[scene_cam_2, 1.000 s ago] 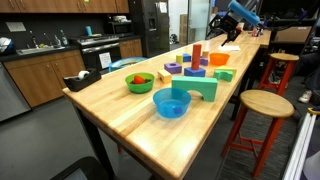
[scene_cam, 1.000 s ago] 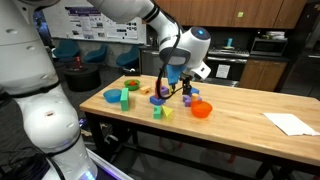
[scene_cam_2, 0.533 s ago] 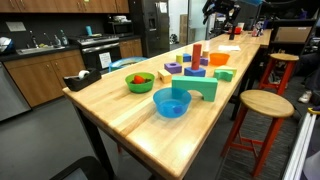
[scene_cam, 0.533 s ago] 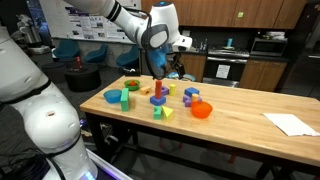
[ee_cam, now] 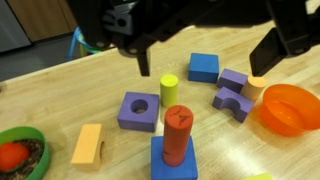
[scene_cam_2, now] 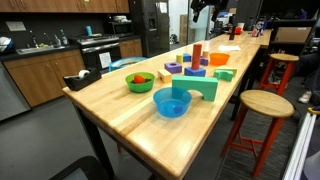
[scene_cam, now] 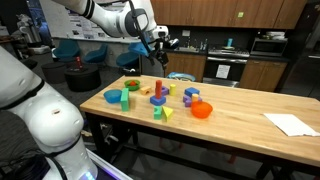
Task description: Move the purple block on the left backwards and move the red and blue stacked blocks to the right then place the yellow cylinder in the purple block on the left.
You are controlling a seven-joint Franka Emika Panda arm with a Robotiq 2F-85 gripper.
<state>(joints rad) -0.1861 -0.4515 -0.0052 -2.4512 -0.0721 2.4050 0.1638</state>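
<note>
On a wooden table (scene_cam: 240,105) in a kitchen-style lab, toy blocks lie spread below the gripper (ee_cam: 200,66) of a Franka arm. Seen from the wrist camera, left to right: a green bowl (ee_cam: 22,150) with a red piece inside sits at the frame's edge; a flat yellow-orange block (ee_cam: 88,143) lies beside it; the purple block (ee_cam: 139,110), squat with a round hole in its top, rests flat on the wood; the yellow cylinder (ee_cam: 170,88) stands upright just beside that block's far right corner, outside the hole, and whether the two touch cannot be told; the red and blue stacked blocks (ee_cam: 177,140), a slim red cylinder upright on a blue cube, stand close to both, toward the bottom of the frame. Farther right come a lone blue block (ee_cam: 203,67), two more purple pieces (ee_cam: 230,80) set together, one of them arched, and an orange bowl (ee_cam: 288,108). Two dark fingers (ee_cam: 140,55) reach in from the top of the frame, spread wide apart and gripping nothing. In an exterior view, a light-blue bowl (scene_cam: 113,96) and a green block (scene_cam: 124,99) mark the left end of the cluster, the gripper (scene_cam: 160,42) hangs well above the table, with the red and blue stacked blocks (scene_cam: 158,90) below it in the picture, and a white sheet of paper (scene_cam: 291,123) lies well apart at the right.
</note>
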